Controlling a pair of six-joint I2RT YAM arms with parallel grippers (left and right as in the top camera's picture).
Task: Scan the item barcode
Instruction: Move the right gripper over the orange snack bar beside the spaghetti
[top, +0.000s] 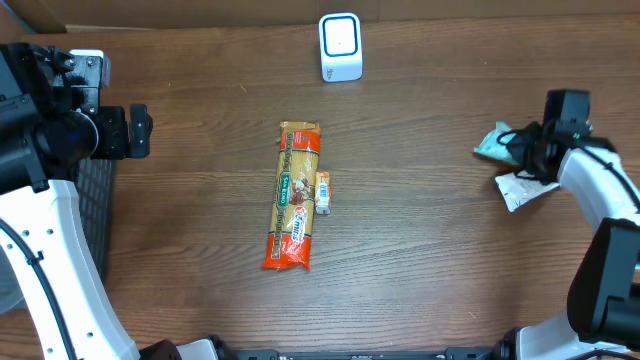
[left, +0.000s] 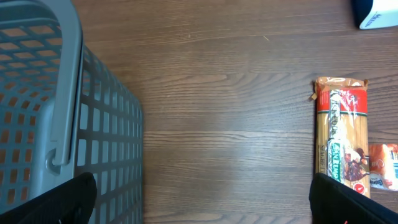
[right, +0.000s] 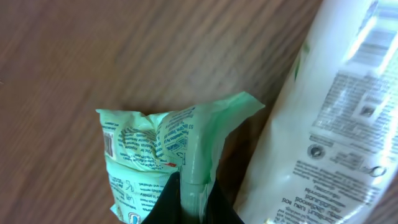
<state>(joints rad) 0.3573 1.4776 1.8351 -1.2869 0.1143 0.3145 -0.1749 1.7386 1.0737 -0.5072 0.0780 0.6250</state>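
Right arm folded, well right of scanner (top: 340, 47); right gripper (right: 189, 199) clamped on green packet (right: 155, 143), print visible only wrist-side; left gripper (left: 202, 205) spread wide

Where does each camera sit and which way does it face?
Overhead: above the table, facing down on scanner and pasta packet; left arm and right arm at edges.
Left wrist: faces down at basket and pasta packet; open jaws' tips in bottom corners.
Right wrist: close on green packet pinched in shut jaws, white pouch beside.
Shared: overhead and left wrist both show pasta packet.
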